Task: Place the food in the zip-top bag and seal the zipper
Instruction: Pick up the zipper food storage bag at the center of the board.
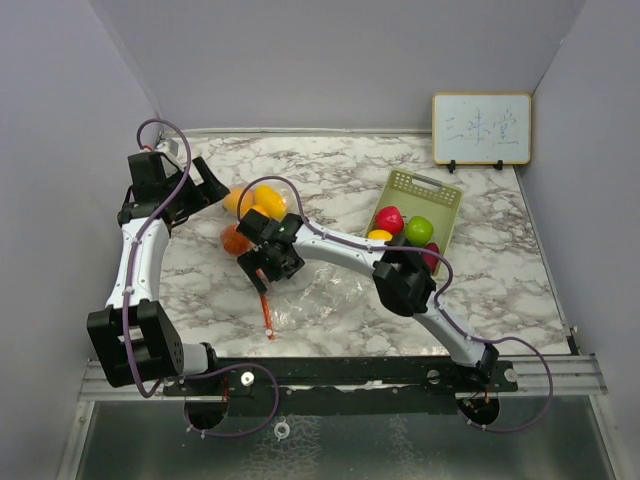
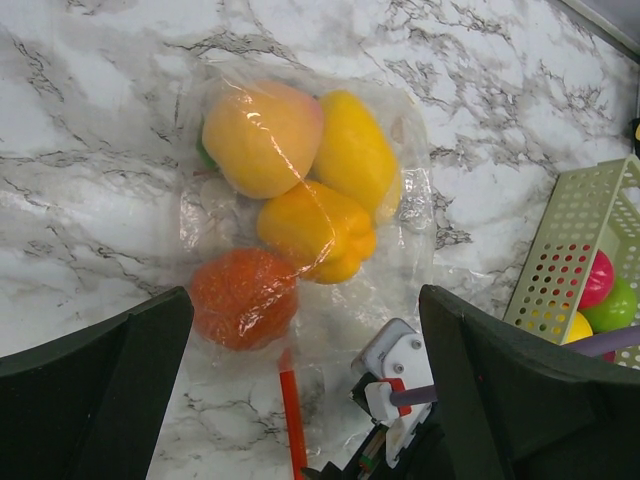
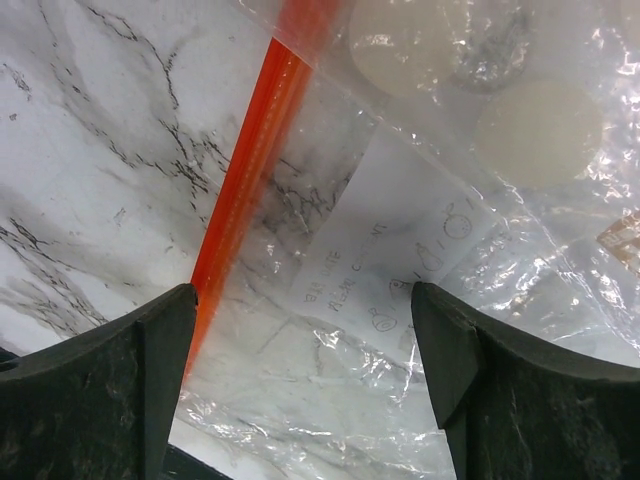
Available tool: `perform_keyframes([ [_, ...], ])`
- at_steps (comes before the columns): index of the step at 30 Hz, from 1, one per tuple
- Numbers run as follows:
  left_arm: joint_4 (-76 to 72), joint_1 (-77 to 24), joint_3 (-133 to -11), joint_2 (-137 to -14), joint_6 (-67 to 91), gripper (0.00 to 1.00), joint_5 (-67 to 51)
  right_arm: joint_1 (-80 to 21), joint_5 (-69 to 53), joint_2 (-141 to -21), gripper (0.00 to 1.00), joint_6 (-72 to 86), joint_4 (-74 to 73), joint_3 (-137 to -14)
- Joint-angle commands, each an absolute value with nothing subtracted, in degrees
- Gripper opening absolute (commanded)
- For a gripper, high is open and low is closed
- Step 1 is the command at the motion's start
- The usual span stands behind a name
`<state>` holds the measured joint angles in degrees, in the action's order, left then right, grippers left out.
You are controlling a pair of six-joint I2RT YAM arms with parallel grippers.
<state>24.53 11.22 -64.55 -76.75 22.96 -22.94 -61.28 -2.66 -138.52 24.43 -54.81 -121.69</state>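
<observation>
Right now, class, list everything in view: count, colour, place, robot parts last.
Zip-top bag: one, clear, table's left centre.
Zipper strip: one, orange-red, along the bag's edge.
Food in the bag: four; peach, two yellow, orange.
Food in the basket: four showing; red, green, yellow, dark red.
Basket: one, pale green, right of bag.
Whiteboard: one, white, back right.
Table: one, marbled white.
Left gripper: black, open, above bagged food.
Right gripper: black, open, above zipper strip.
</observation>
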Motion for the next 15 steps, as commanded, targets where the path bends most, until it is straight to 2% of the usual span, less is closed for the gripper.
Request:
perform_keyframes([
  [1, 23.48, 10.92, -63.42, -74.73, 22.76, 0.99, -23.56, -61.88, -5.07, -141.72, 0.87, 25.87, -54.53, -124.02],
  [6, 23.44, 10.44, -63.21, -74.06, 22.90, 0.99, -23.80, -64.00, -0.27, -145.25, 0.87, 24.43, -55.84, -125.84],
  [10, 23.96, 9.75, -62.53, -73.17, 22.90, 0.99, -23.99, -64.16, 4.44, -145.04, 0.84, 24.55, -55.95, -121.04],
  [12, 24.23, 9.06, -62.09, -72.60, 22.63, 0.99, -24.21, -64.16, 6.96, -143.82, 0.69, 25.01, -55.96, -117.71],
  [15, 24.26, 8.49, -61.57, -71.89, 22.54, 0.99, -24.73, -64.03, 10.37, -140.72, 0.35, 24.97, -55.18, -112.71],
])
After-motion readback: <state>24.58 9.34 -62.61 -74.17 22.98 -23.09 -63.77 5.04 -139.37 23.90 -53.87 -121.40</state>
